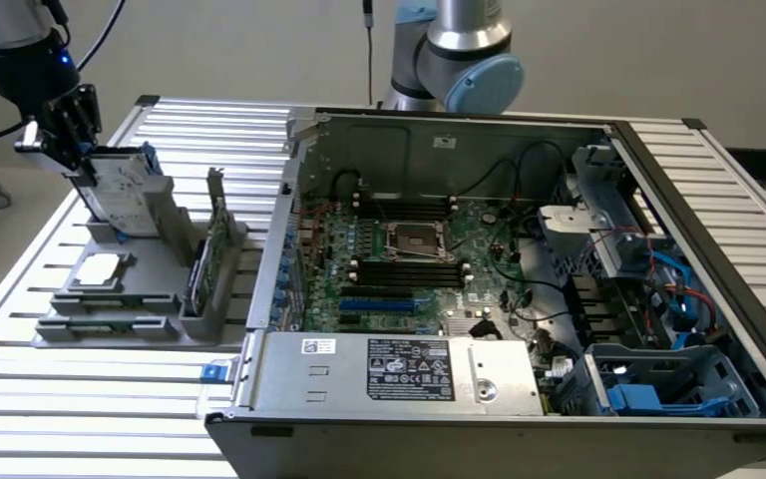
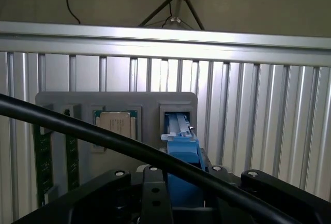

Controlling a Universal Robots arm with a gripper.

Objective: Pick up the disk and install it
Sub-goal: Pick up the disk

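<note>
- You have the open computer case [image 1: 490, 279] on the slatted counter [image 1: 37, 399], towards the exterior view's right. Its motherboard [image 1: 403, 259] is exposed and a grey power supply [image 1: 397, 369] lies along its near edge.
- Just beside the case, on the exterior view's left, sits a grey holder [image 1: 104, 319]. It carries a square silver chip [image 1: 101, 267] lying flat and a green circuit card [image 1: 206, 254] standing on edge between the disk and the case wall.
- A black cable [image 2: 103, 133] crosses the wrist view in front of the holder.
- Your end effector [image 1: 84, 168] is above the holder's far end, opening around the upper end of the disk [image 1: 127, 195].
- The disk stands nearly upright, slightly tilted, with its lower end at the holder's slot. You cannot tell whether it is clear of the slot.
</note>
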